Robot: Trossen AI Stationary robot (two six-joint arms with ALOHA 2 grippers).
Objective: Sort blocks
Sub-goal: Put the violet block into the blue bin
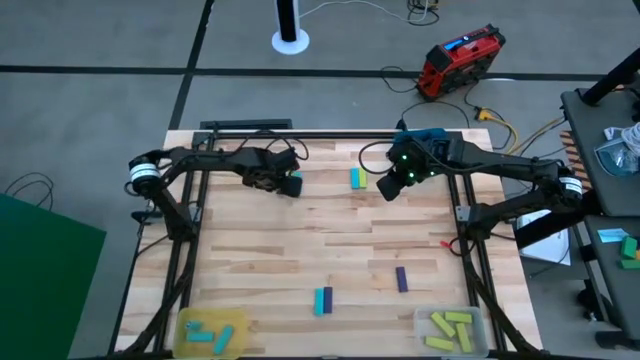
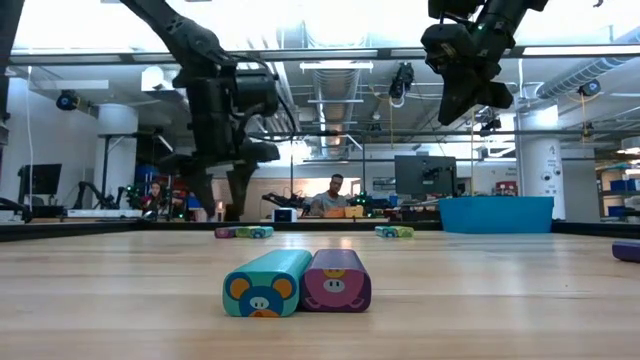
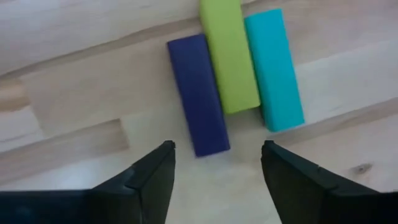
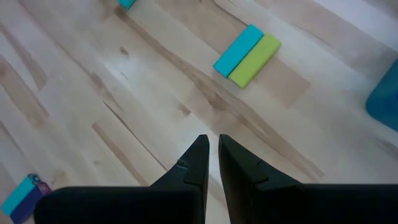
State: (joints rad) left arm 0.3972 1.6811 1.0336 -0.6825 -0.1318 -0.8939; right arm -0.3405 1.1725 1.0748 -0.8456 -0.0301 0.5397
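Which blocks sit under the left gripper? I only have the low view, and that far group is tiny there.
Observer: The left wrist view shows three lying side by side below the left gripper: a purple block, a yellow-green block and a cyan block.
Operator: Is it holding one?
Observer: No, its fingers are open with nothing gripped.
Operator: What is sorted so far?
Observer: In the high view, the yellow tray holds cyan blocks and the clear tray holds yellow-green ones.

Loose blocks (image 3: 230, 56) number three cyan, two yellow-green and three purple.
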